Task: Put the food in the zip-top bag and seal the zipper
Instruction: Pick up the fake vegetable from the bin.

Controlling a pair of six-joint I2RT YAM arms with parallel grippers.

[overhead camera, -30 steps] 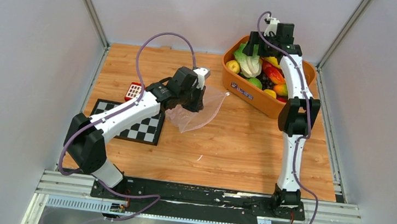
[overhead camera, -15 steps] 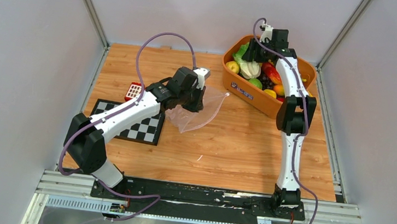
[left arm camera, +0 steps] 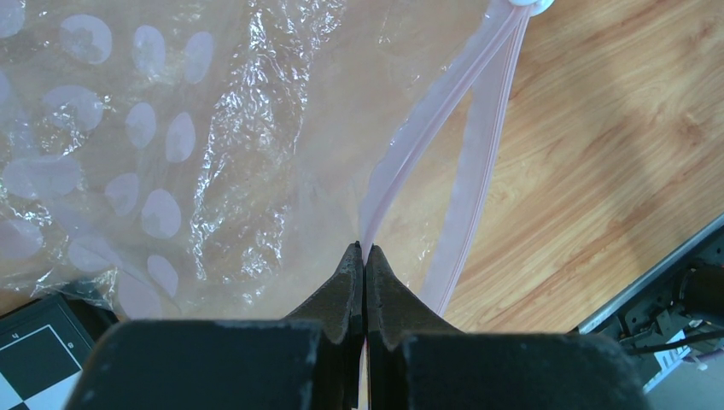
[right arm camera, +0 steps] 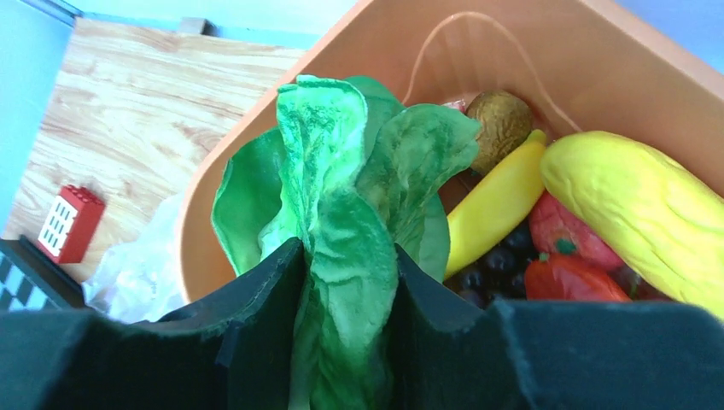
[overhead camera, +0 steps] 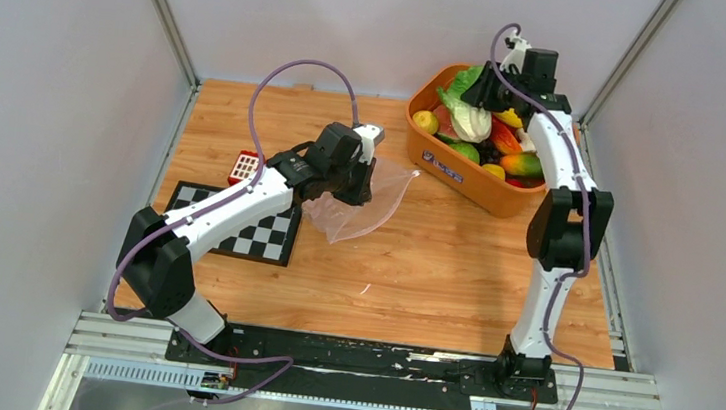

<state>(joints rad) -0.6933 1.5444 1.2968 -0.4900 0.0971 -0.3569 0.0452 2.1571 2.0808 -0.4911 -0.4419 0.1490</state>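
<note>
Left gripper (left arm camera: 364, 256) pressed together on zipper (left arm camera: 476, 145), left of orange basket (overhead camera: 462, 179). Right gripper (right arm camera: 346, 256) clamped on green cabbage (right arm camera: 341, 171), over basket.

We see an orange basket (overhead camera: 463, 169). Inside it the cabbage (right arm camera: 341, 222) is mottled green with a whitish base, the banana (right arm camera: 495, 205) yellow and the grapes (right arm camera: 478, 278) dark purple. Left of the basket, the zip-top bag (left arm camera: 154, 171) is clear with pale dots and its zipper (left arm camera: 478, 154) pinkish. Farther left of the basket are a black-and-white checkerboard (overhead camera: 256, 235) and a red block (overhead camera: 244, 166) with white buttons, on the tan woodgrain table (overhead camera: 434, 262).
</note>
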